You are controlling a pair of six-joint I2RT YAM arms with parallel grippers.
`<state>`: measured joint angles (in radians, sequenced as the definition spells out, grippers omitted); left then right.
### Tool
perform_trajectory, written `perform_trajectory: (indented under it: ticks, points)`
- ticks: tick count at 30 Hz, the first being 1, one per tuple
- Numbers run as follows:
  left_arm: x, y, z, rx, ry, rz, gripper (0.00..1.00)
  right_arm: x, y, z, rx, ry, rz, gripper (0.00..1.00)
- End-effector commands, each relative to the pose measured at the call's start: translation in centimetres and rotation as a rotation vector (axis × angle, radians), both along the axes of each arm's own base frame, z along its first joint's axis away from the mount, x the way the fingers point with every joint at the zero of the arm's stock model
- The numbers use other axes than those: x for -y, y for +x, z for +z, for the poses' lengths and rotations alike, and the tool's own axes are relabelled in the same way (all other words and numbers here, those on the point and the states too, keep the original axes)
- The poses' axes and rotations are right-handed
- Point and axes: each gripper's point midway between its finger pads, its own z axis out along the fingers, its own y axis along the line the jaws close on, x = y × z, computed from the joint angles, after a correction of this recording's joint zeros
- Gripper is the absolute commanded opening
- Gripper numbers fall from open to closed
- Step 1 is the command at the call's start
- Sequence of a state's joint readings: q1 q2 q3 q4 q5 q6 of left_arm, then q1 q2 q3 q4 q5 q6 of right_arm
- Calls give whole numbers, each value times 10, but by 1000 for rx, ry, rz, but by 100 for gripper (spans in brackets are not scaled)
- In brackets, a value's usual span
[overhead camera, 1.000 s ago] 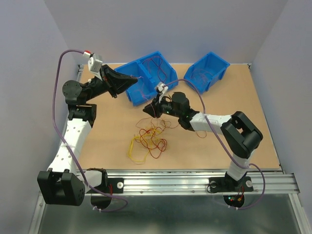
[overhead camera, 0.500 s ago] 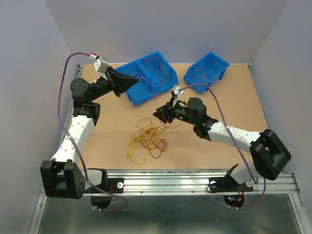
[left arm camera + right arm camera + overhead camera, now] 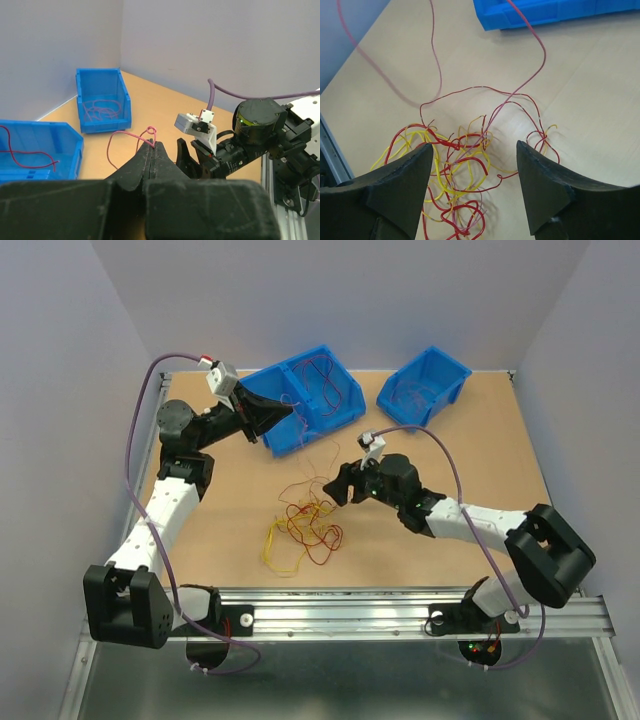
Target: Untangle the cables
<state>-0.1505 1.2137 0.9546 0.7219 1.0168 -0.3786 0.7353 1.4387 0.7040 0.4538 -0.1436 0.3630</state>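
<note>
The cables [image 3: 304, 526] lie in a loose red and yellow tangle on the wooden table, near its front. In the right wrist view the tangle [image 3: 455, 165] sits directly below my right gripper [image 3: 475, 150], which is open, with nothing between its fingers. In the top view my right gripper [image 3: 337, 486] hovers just right of the tangle. My left gripper [image 3: 284, 412] is raised by the big blue bin and is shut on a thin red strand [image 3: 149, 131], which loops out past the pinched tips. A red strand [image 3: 536, 75] runs from the tangle up toward the bin.
A large blue bin [image 3: 300, 435] with red wire inside stands at the back centre. A smaller blue bin [image 3: 455, 375], also holding wire, stands at the back right. The right arm [image 3: 250, 135] shows close beside my left fingers. A metal rail [image 3: 380, 615] runs along the near edge.
The right gripper has opened and drawn right and toward the near edge, above the tangle. The left gripper has shifted right toward the big bin, still pinching the strand.
</note>
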Motion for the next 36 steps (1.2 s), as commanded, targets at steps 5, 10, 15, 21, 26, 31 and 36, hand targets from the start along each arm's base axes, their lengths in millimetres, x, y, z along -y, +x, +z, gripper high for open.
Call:
perform_trajectory:
  ticks: [5, 10, 15, 21, 26, 31, 36]
  points:
    - [-2, -12, 14, 102, 8, 16, 0, -15, 12, -3, 12, 50, -22, 70]
    - [-2, -14, 15, 110, 11, 16, 0, -27, 20, -15, -15, 37, -14, 55]
    - [-2, -15, 15, 115, 13, 22, 0, -36, 16, -7, -6, 63, 29, 19]
    - [-2, -15, 14, 115, 15, 23, 0, -34, 2, 26, 85, 133, 76, 1]
    - [-3, -15, 15, 116, 14, 24, 0, -23, -7, 58, 141, 185, 71, 1]
    - [-3, -16, 16, 120, 15, 26, 0, -17, -12, 58, 146, 187, 65, 1]
    - [-3, -16, 15, 119, 15, 26, 0, -15, -14, 72, 183, 208, 67, 0]
